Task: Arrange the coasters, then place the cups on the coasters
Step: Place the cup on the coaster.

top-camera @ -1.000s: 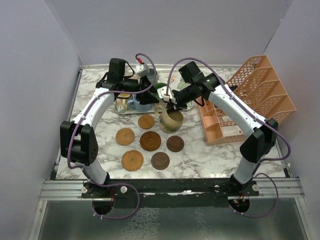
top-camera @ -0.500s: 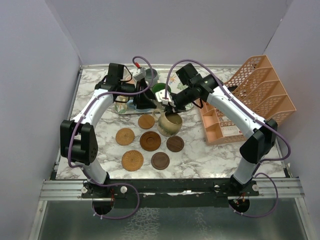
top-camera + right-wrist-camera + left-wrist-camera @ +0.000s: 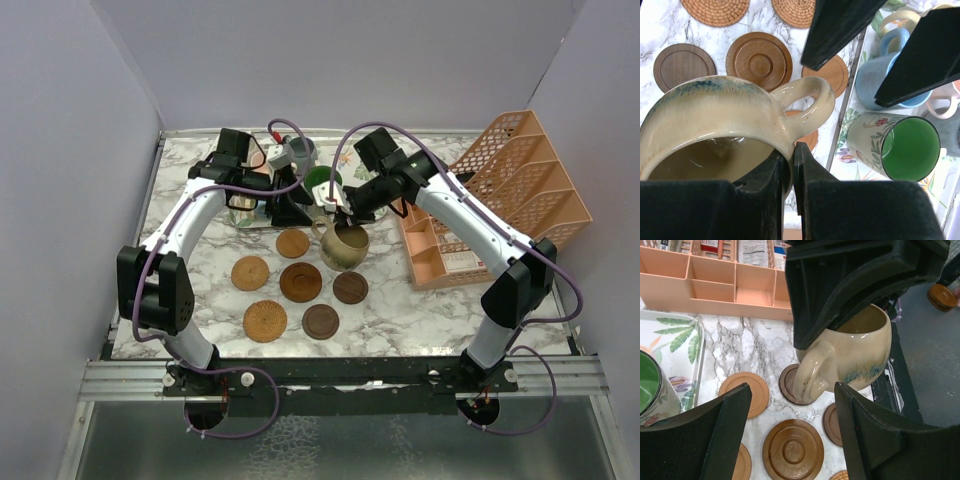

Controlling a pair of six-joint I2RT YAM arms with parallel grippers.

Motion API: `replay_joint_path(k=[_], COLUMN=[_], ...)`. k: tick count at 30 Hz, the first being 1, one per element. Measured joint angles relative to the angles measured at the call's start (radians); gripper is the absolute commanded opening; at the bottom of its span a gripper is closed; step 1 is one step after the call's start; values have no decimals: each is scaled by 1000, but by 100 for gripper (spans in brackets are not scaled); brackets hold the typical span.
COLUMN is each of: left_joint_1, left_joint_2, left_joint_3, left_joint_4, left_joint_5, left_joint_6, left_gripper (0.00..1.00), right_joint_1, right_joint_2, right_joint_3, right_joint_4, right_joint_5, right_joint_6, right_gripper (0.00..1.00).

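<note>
A tan cup (image 3: 343, 245) hangs tilted, handle toward the tray, with my right gripper (image 3: 337, 207) shut on its rim beside the handle (image 3: 805, 95). Its base is over a dark coaster (image 3: 786, 386); I cannot tell if they touch. Six more coasters lie in front: light tan (image 3: 293, 243), (image 3: 250, 272), brown (image 3: 300, 281), dark (image 3: 350, 287), woven (image 3: 265, 320) and dark (image 3: 320, 321). My left gripper (image 3: 285, 208) is open and empty next to the cup, above the tray's near edge. A green-inside cup (image 3: 895, 145) and a light blue cup (image 3: 875, 80) stand on the tray.
The leaf-patterned tray (image 3: 677, 332) lies at the back behind the coasters with more cups on it. An orange mesh rack (image 3: 520, 175) and its compartment organiser (image 3: 715, 285) take up the right side. The two grippers are close together over the tray's front edge.
The left gripper's fingers have spread slightly wider and shifted a little toward the coasters. The right gripper has lowered the tan cup a little, still holding it.
</note>
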Motion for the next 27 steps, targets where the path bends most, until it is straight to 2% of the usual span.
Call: replay_joint_path(k=[5, 8, 18, 21, 25, 27], left_joint_1=[-24, -41, -87, -90, -98, -100], left_joint_2=[-2, -2, -4, -4, -6, -9], left_joint_3=[0, 0, -20, -28, -34, -35], left_joint_4=[-31, -38, -47, -50, -56, -57], left_joint_5=[-3, -2, -2, -2, 2, 1], left_joint_6=[54, 61, 67, 67, 81, 89], left_gripper=[72, 66, 36, 24, 0, 0], right_joint_1=[0, 0, 0, 0, 0, 0], right_joint_2=[0, 0, -8, -13, -30, -43], right_joint_3=[19, 23, 11, 0, -27, -51], right_joint_4=[-1, -1, -3, 3, 19, 42], right_joint_5=[-33, -56, -70, -69, -66, -64], right_joint_6=[0, 2, 15, 22, 35, 44], right_gripper=[1, 1, 1, 1, 1, 1])
